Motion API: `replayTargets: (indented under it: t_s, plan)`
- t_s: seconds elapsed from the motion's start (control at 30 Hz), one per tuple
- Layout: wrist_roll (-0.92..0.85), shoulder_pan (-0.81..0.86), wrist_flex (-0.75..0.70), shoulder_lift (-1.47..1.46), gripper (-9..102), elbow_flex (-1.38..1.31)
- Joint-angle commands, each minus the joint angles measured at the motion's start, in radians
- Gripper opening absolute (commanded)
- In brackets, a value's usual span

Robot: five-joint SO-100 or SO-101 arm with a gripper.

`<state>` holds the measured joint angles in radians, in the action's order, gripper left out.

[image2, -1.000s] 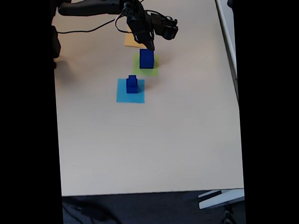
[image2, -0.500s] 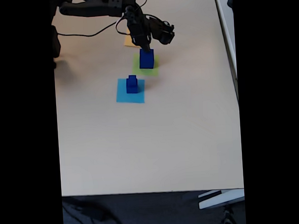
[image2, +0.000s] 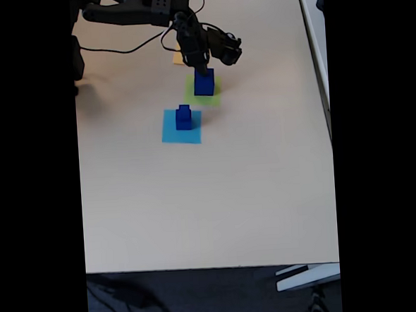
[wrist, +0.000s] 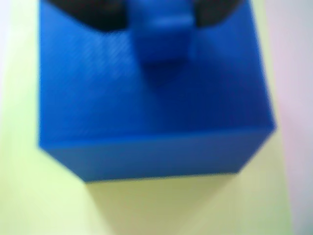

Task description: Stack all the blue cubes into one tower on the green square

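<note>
Two blue stacks are what you have on the table (image2: 217,198) in the fixed view. One sits on the green square (image2: 203,93): the large blue cube (image2: 204,83) stands there upright, roughly centred on the patch, with green showing along its left, right and near edges. The other sits on the light blue square (image2: 181,126), nearer the camera and to the left: a middle-sized blue cube (image2: 184,121) with a smaller blue cube (image2: 184,110) on top of it. The two stacks stand near each other but apart.

Your gripper (image2: 204,66) hangs just above the large cube, the arm reaching in from the top left of the fixed view, its black cable (image2: 120,44) trailing across the table. Behind the arm a corner of the orange-yellow square (image2: 179,59) peeks out.

Look at the wrist view and you see the large cube's (wrist: 146,107) top face up close, blurred, with pale green patch (wrist: 44,205) below and to its left. At the upper middle of that face sits a tiny blue cube (wrist: 161,41), flanked by the dark fingers (wrist: 93,12) at the top edge. It appears to rest on the large cube, though the blur leaves contact uncertain. The fingers pinch the tiny cube
</note>
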<state>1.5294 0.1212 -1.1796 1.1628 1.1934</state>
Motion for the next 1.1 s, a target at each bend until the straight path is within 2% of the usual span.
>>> replayTargets:
  t_s: [0.0, 0.3, 0.7, 0.9, 1.07]
  plan:
    - [-0.012, 0.012, 0.018, 0.049, 1, -0.005]
    - [-0.046, 0.014, 0.049, 0.055, 11, -0.002]
    - [-0.077, -0.009, 0.118, 0.107, 18, -0.009]
    - [-0.175, -0.011, 0.235, 0.163, 17, -0.041]
    - [-0.207, 0.009, 0.230, 0.198, 23, -0.057]
